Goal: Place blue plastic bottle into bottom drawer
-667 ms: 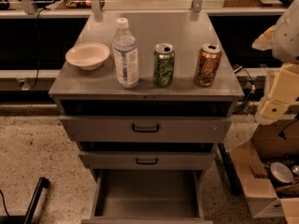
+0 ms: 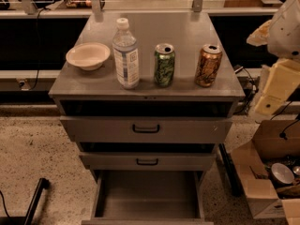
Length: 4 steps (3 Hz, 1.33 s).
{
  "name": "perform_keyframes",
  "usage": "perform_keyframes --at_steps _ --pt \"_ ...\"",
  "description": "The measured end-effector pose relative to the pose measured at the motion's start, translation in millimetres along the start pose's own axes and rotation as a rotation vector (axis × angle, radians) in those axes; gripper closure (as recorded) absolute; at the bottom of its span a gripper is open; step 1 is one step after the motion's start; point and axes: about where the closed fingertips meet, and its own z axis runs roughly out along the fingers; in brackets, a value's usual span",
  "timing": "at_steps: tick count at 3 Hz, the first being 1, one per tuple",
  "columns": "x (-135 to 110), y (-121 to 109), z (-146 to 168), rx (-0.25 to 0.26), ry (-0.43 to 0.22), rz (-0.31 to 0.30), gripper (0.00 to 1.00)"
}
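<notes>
The blue plastic bottle [image 2: 126,55], clear with a white cap and a pale label, stands upright on the grey cabinet top [image 2: 187,36], between a bowl and a green can. The bottom drawer [image 2: 147,193] is pulled open at the foot of the cabinet, and its grey tray holds nothing. My gripper [image 2: 261,33] is at the right edge on the white arm, well above the cabinet top. It is right of the orange-brown can and well apart from the bottle.
A cream bowl [image 2: 87,55], a green can [image 2: 164,64] and an orange-brown can [image 2: 208,65] share the cabinet top. The two upper drawers [image 2: 146,128] with black handles are shut. A cardboard box [image 2: 267,172] with items stands on the floor at the right. A black leg [image 2: 35,200] is at the lower left.
The view of the cabinet is the same. The bottle, cans, bowl and drawers have not moved.
</notes>
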Motion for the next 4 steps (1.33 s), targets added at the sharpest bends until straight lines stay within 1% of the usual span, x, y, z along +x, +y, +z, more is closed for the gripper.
perform_keyframes --at_steps 1,2,3,4 --pt "-54.4 -7.9 3.8 -0.016 -0.117 -0.066 0.00" --pt "-113.5 -18.3 12.4 -0.051 -0.237 -0.134 0.00" --pt "-171.0 -28.8 43.9 -0.095 -0.362 -0.152 0.00" --pt "-221.1 -56.0 85.5 -0.099 -0.465 -0.135 0.00"
